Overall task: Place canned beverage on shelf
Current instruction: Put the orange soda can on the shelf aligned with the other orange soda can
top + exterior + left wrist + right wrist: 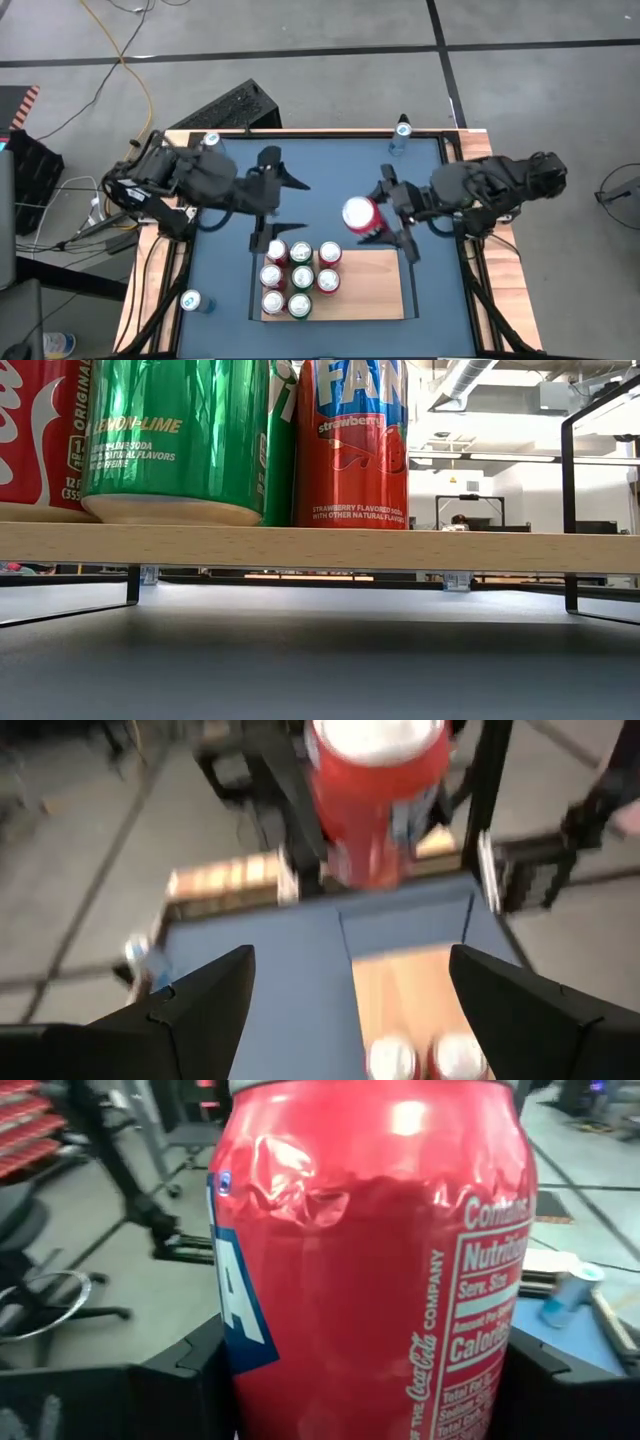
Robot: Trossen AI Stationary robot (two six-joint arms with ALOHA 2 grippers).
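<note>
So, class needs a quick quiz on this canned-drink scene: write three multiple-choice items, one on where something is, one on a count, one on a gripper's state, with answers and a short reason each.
1. Where do the cans on the shelf stand?
A. at its left end
B. at its right end
C. spread evenly along it

2. How many cans stand on the shelf?
A. three
B. eight
C. twelve

3. What is the right gripper doing?
A. hanging open and empty
B. shut on a red can
C. resting on the shelf

Answers:
1. A: the high view shows the group of cans at the board's left end, with the rest bare wood.
2. B: eight tops can be counted from above.
3. B: the red can sits between its fingers in the right wrist view, while the left gripper stands open and empty.
</note>
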